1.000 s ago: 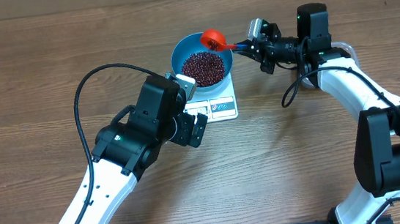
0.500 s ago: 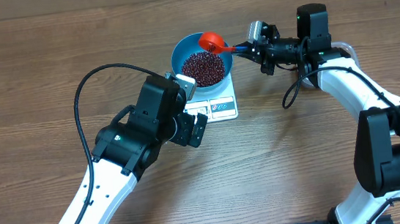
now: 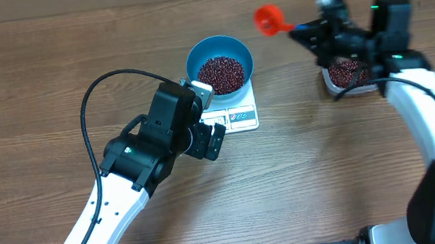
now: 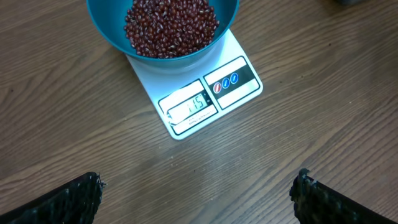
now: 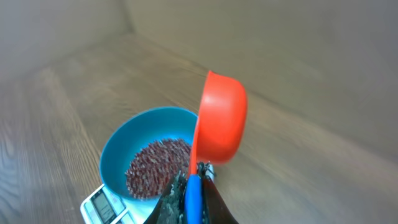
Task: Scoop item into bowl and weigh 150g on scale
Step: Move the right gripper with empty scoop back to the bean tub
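The blue bowl [image 3: 219, 42], heaped with red-brown beans [image 3: 221, 72], sits on the white scale [image 3: 241, 118] mid-bench [image 3: 38, 91]. The right jaws, clenched on an orange scoop's [image 3: 268, 18] blue handle, hold it aloft at the bowl's two o'clock. The left jaws hang released at the scale's seven o'clock.

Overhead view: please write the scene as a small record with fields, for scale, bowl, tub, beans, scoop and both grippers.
scale: white, display along one edge
bowl: blue, standing on the scale
tub: clear, only partly in view
beans: dark red heap in the bowl; more in the tub
scoop: red, in the air between bowl and tub, touching neither
left gripper: open, empty, near the scale
right gripper: shut on the scoop's handle
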### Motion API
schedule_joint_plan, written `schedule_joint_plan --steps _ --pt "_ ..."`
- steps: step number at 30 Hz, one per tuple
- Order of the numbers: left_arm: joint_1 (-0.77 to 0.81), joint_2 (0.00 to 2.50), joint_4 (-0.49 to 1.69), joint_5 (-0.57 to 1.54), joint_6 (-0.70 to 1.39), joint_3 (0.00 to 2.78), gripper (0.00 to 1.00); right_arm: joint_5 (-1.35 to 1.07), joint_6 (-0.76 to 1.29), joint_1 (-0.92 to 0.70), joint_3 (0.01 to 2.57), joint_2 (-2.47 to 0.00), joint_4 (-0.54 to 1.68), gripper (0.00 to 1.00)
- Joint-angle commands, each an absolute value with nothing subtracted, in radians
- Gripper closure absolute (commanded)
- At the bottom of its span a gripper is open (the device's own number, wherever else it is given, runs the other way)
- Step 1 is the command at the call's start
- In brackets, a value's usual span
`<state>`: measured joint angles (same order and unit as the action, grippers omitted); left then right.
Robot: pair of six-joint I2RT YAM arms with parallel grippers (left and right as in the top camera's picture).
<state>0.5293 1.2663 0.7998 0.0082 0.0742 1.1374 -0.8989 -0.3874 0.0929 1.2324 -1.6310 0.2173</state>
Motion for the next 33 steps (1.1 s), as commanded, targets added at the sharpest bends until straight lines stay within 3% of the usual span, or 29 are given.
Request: schedule_joint_plan --steps 1,12,22,33 --pt "0.529 1.272 0.8 0.016 0.059 1.134 0.0 -0.872 -0.248 0.184 1.23 -1.584 0.279 0.96" --pt "0.529 1.272 0.801 0.016 0.059 1.134 0.0 -0.842 -0.206 0.332 1.23 -1.582 0.498 0.96" --pt "0.529 1.272 0.8 0.016 0.059 1.134 0.0 -0.364 -0.206 0.356 1.23 -1.582 0.661 0.96" --pt "0.529 1.272 0.801 0.016 0.059 1.134 0.0 -0.216 -0.21 0.356 1.23 -1.583 0.718 0.96"
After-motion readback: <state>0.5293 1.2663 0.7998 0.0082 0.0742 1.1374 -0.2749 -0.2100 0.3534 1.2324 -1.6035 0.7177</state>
